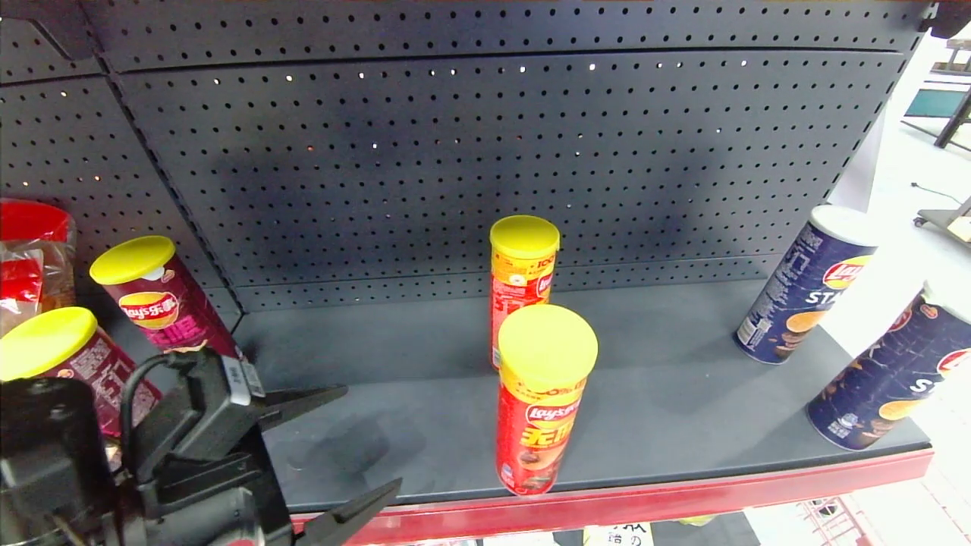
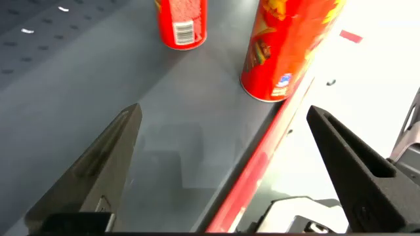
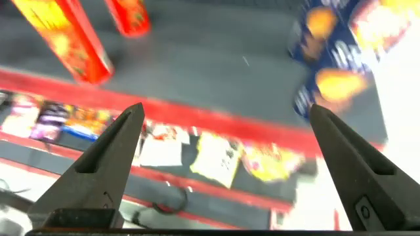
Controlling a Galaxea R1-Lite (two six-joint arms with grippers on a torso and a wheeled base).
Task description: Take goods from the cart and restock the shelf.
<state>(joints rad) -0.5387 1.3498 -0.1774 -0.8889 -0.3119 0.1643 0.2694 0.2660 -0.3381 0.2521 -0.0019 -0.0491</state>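
Red can, yellow-lidded: judged light, stiff, smooth-walled, easily tipped. Stands upright near front edge of shelf, rear can close behind. Take hold mid-body, across the diameter. Left gripper and right gripper: spread wide, empty.

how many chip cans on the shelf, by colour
red cans: 2
maroon cans: 2
navy cans: 2
total: 6
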